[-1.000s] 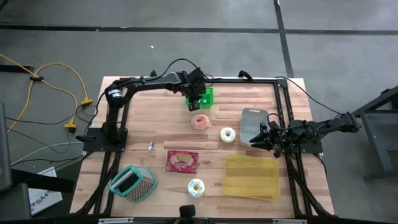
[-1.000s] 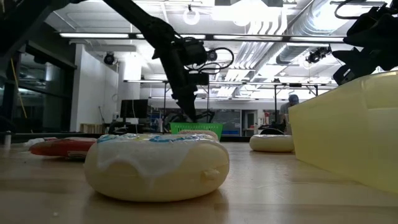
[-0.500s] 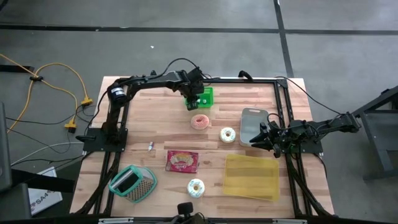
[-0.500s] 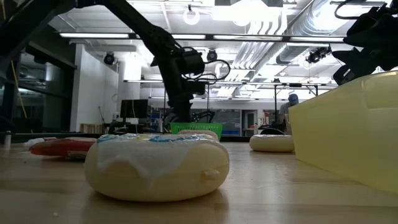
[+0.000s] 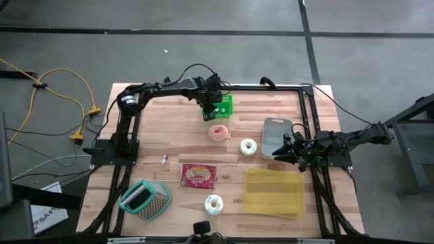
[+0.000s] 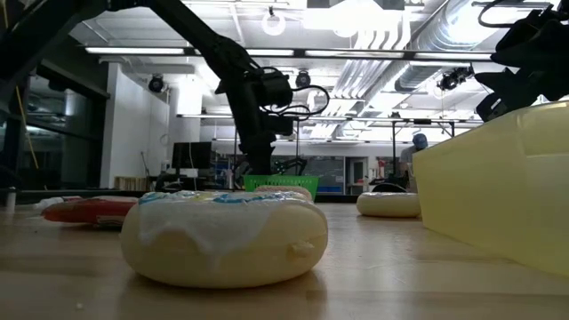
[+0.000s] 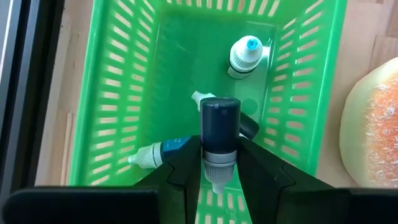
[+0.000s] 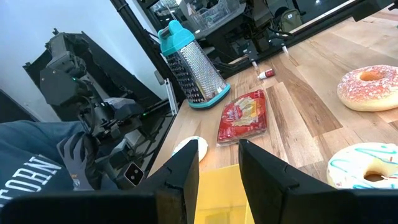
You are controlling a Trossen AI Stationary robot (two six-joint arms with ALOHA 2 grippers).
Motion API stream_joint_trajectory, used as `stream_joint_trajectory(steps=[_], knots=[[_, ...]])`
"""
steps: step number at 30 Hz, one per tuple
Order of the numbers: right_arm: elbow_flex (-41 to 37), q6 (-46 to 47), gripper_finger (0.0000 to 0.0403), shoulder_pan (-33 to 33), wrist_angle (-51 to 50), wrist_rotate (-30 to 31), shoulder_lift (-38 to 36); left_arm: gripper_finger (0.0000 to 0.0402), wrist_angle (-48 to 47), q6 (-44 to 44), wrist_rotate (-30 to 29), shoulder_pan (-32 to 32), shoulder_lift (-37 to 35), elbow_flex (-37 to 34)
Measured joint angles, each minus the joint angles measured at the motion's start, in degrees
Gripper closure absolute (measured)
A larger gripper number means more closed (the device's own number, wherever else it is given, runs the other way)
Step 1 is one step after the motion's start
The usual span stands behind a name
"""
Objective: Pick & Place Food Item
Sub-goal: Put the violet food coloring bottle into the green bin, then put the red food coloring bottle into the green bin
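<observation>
Here, over the green basket (image 7: 124,93) at the far edge of the counter (image 5: 169,129), hangs the left claw (image 7: 219,155), closed on a small bottle (image 7: 220,124). Held by its pale neck between the two fingers (image 7: 186,168). Long axis in line with the fingers, dark body at the fingertip end, pale end back toward the wrist. No readable label on it.

Below, on the basket floor, three more small bottles: one standing with a blue tip (image 7: 247,55), one lying on its side with a blue band (image 7: 163,150), and one partly hidden behind the held bottle. Just outside the basket, a pink doughnut (image 5: 218,132).

At the right side of the counter, raised beside a grey tray (image 5: 274,132), the right claw (image 8: 217,155), fingers apart with nothing between them.

Beyond the counter's edge, a person's blue sleeve (image 8: 31,180) with the letters "OHN". On a box on the floor (image 5: 47,215), "SA4". Writing on the red packet (image 5: 199,175) too small to read.
</observation>
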Motion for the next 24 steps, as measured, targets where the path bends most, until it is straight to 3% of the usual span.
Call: stream_joint_trajectory(steps=[16,24], knots=[[0.0,-0.01,0.0302,-0.01,-0.04,0.0,0.0,0.0299,-0.32,0.25,-0.05,-0.07,-0.43,0.01],[0.02,0.0,0.0302,-0.02,-0.07,0.0,0.0,0.0299,-3.74,1.08,-3.09,-1.67,-7.52,0.86]])
